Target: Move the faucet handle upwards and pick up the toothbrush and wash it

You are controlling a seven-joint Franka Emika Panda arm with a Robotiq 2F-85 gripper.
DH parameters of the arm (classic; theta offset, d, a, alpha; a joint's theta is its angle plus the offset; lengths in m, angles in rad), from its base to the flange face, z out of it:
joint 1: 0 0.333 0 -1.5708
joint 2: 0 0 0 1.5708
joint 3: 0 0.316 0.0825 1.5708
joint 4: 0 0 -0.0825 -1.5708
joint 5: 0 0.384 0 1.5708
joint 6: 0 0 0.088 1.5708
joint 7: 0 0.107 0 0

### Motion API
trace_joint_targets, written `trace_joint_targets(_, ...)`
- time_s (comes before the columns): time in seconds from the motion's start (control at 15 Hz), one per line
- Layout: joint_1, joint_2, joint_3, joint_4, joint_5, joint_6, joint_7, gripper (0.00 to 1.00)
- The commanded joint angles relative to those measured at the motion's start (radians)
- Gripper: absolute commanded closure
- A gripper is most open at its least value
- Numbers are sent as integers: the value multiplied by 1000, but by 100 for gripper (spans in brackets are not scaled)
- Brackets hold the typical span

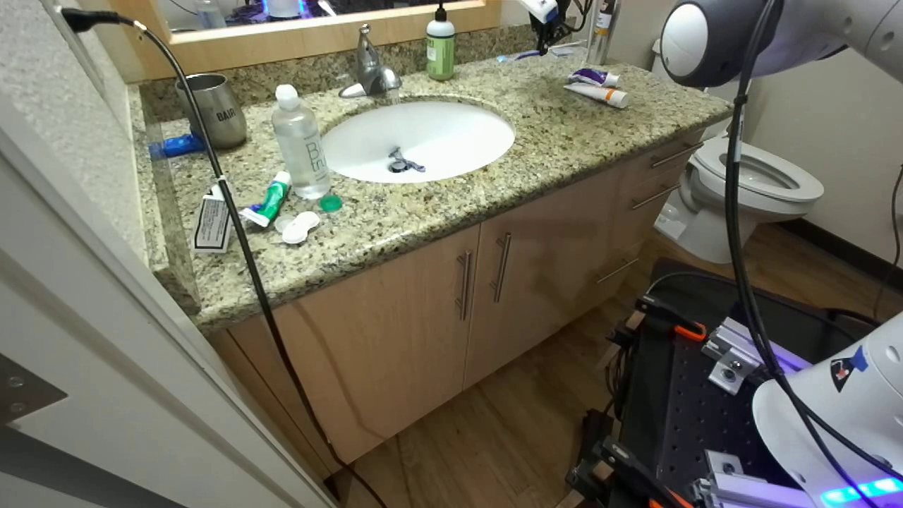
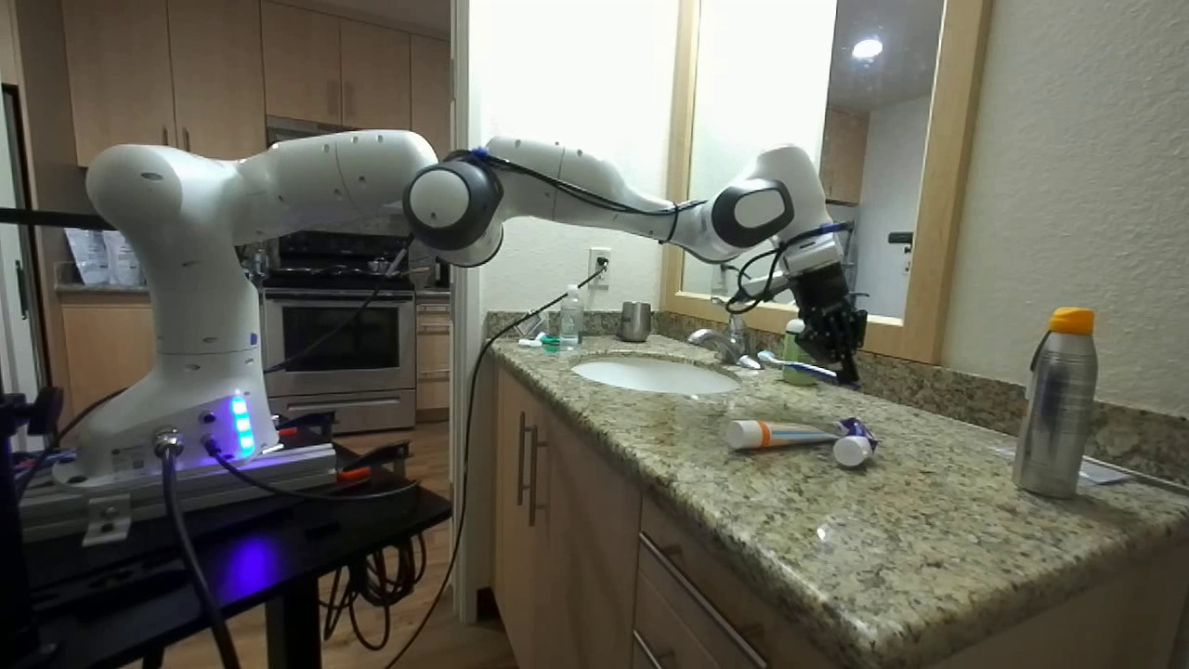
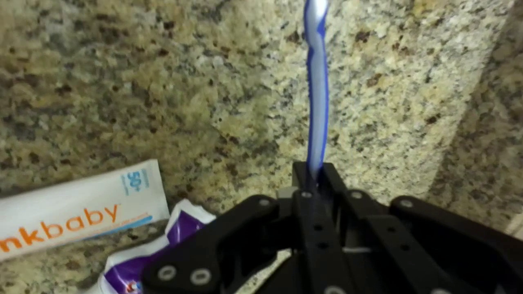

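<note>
Jaws drawn together on a slim blue-and-white plastic toothbrush (image 3: pixel 318 94); we see the black two-fingered gripper (image 3: pixel 314 174) pinch it by the handle, its head pointing out ahead of the fingertips. We count the pick-up as done: the brush looks clear of the speckled granite counter (image 2: pixel 929 539) beneath the jaws, though by how much we cannot tell.

The small silvery-grey metal faucet handle (image 1: pixel 365 42), beyond the brush head and well apart from the jaws, stands upright; we judge it probably raised. A pale streak under the curved metal spout (image 1: pixel 386 77) may be running water; too small to be sure.

Left to do: the setting down. The white oval basin (image 1: pixel 451 130) also lies well apart from the jaws, brush-head side. We'd lay the brush on the counter beneath the jaws, with the green soap bottle (image 1: pixel 441 56) between jaws and spout.
</note>
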Motion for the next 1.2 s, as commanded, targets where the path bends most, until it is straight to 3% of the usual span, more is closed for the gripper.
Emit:
trace_joint_targets(0.0, 18, 70, -31, 17, -22, 55, 130, 98)
trace_joint_targets(0.33, 32, 85, -53, -2, -44, 129, 262, 98)
trace_joint_targets(0.4, 34, 81, -52, -1, -43, 118, 270, 65)
trace_joint_targets(0.53, 38, 62, -41, -14, -36, 79, 275, 58)
trace_joint_targets(0.73, 37, 9, 10, -27, 0, -27, 194, 36)
trace_joint_targets(1.0, 44, -62, 46, -32, 14, -157, 54, 8)
trace_joint_targets(1.13, 48, -99, 70, -33, 28, -230, -46, 1)
